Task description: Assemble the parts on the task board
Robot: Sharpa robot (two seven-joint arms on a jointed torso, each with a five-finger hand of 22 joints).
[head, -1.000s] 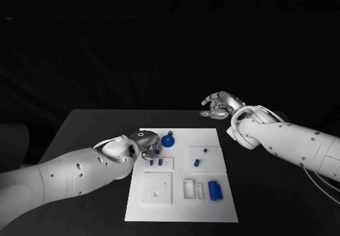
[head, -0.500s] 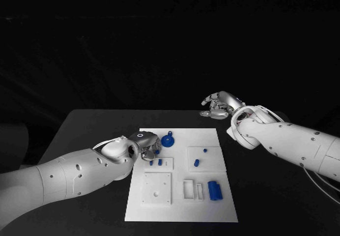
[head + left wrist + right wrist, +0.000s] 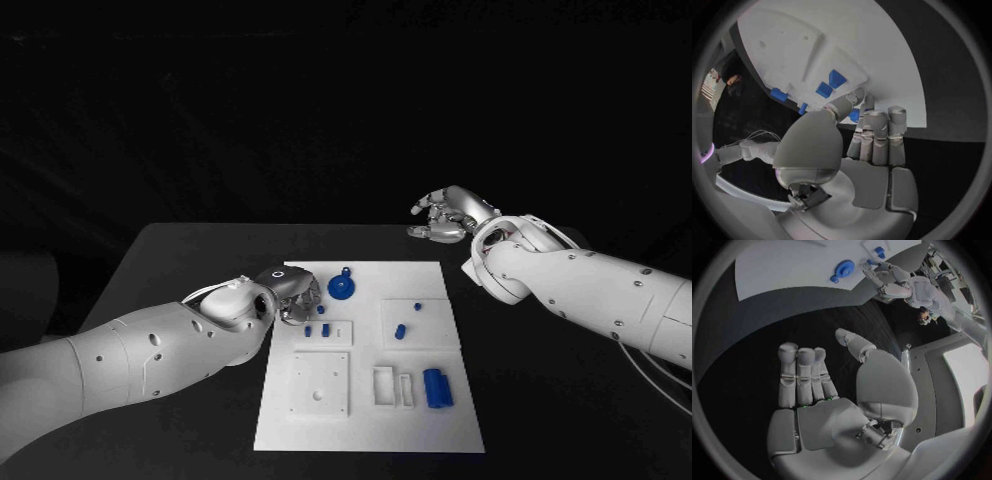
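Observation:
The white task board (image 3: 433, 425) lies mid-table. My left hand (image 3: 289, 290) hovers over its far left corner; thumb and fingers (image 3: 876, 127) are part open beside a small blue part (image 3: 856, 116). Right beside the hand lies a round blue part with a tab (image 3: 342, 287), which also appears in the right wrist view (image 3: 844, 269). Two small blue pegs (image 3: 317, 329) stand just in front of the hand. Two more small blue parts (image 3: 401, 331) sit mid-board, and a blue cylinder (image 3: 437, 388) lies at the near right. My right hand (image 3: 450, 215) hangs past the board's far right corner, fingers (image 3: 804, 375) extended, holding nothing.
A raised white square block (image 3: 320, 380) and a narrow white frame (image 3: 385, 385) occupy the board's near half. The black table (image 3: 173, 260) spreads around the board. My left forearm (image 3: 130, 355) crosses the table's left side and my right forearm (image 3: 591, 285) its right side.
My left hand has drawn slightly back toward the board's far left corner. The right hand and the parts on the board have stayed put.

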